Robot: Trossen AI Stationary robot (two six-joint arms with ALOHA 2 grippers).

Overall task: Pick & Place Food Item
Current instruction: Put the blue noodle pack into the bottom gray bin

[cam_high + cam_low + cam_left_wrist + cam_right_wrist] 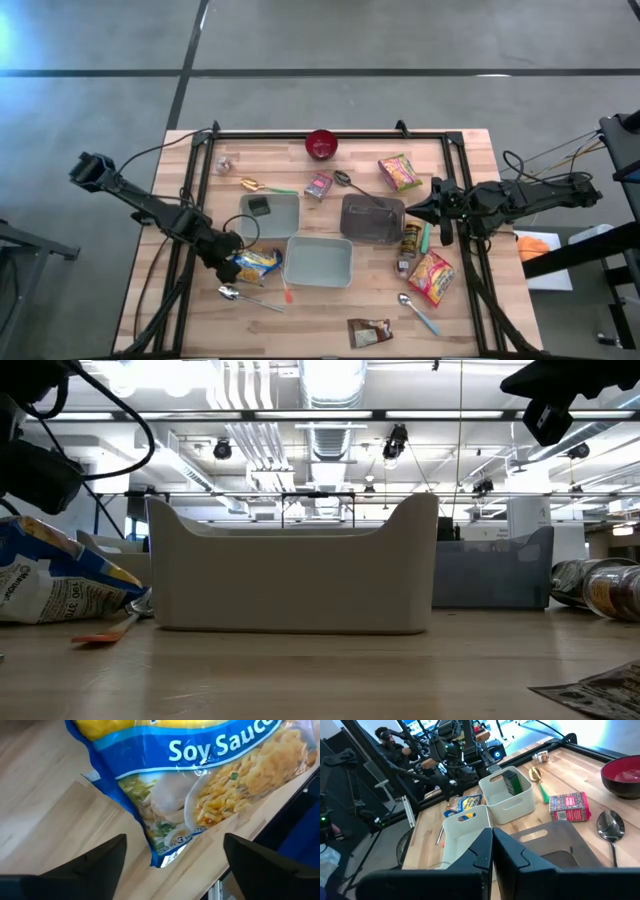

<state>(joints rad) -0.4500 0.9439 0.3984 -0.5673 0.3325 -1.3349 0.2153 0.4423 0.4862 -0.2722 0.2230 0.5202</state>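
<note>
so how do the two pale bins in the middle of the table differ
The back pale bin holds a small dark green box; the front pale bin looks empty. The back one sits nearer the red bowl, the front one nearer the table's front edge. The blue noodle packet lies right beside the front bin, with the left claw open over it; nothing crowds the back bin that way. Both are pale, rectangular and upright.

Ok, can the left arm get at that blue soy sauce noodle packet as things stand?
Probably yes. The left gripper sits right over the noodle packet, jaws open on either side of its corner, with bare table at that corner. The bin beside it leaves that end free.
</note>
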